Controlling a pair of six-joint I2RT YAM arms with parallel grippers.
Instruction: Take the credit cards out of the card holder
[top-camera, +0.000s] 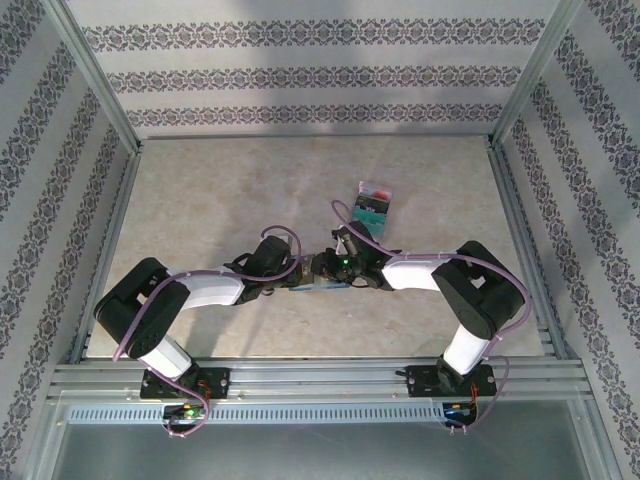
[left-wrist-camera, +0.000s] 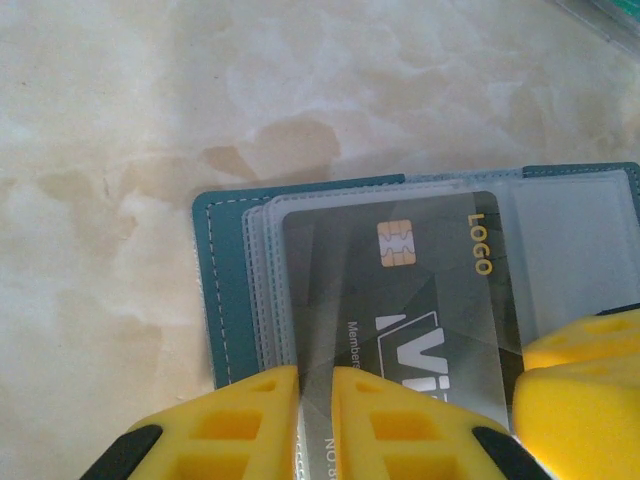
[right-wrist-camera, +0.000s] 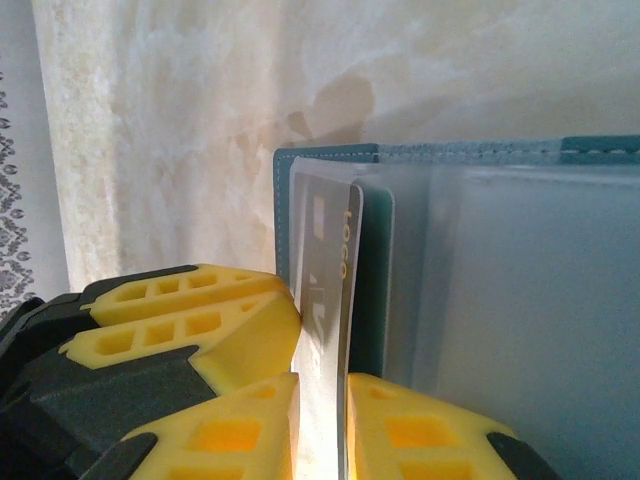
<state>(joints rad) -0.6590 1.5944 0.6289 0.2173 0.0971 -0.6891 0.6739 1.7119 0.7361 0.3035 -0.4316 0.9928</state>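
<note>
Both arms meet mid table (top-camera: 200, 200), claws nose to nose over the card holder (top-camera: 322, 287). Holder lies open and flat, just in front of the arm bases, teal cover down, clear pockets (left-wrist-camera: 262, 290) up.

L wrist cam: left claw (left-wrist-camera: 316, 385) has its jaws nearly together, thin slit only, pinched on the holder's clear pockets at the near-left corner. Can't tell if the card edge is in the slit too. Teal rim of the holder (left-wrist-camera: 215, 290) sticks out just left of the claw. Dark card (left-wrist-camera: 400, 300) w/ gold chip and "LOGO" lies across the pockets, its near end under the right-hand finger. Right claw's yellow fingers (left-wrist-camera: 575, 365) sit at the card's right edge, touching it.

R wrist cam: right claw (right-wrist-camera: 322, 400) is still part open around the dark card (right-wrist-camera: 335, 290), card edge-on between the fingers, tilted up off the holder (right-wrist-camera: 450, 152). Far end still against the pockets. Left claw's fingers (right-wrist-camera: 200, 320) are right beside the card, touching the holder's left edge.

Loose cards (top-camera: 373, 200), red-orange and teal, stacked further back on the table, right of centre, well apart from both claws.
</note>
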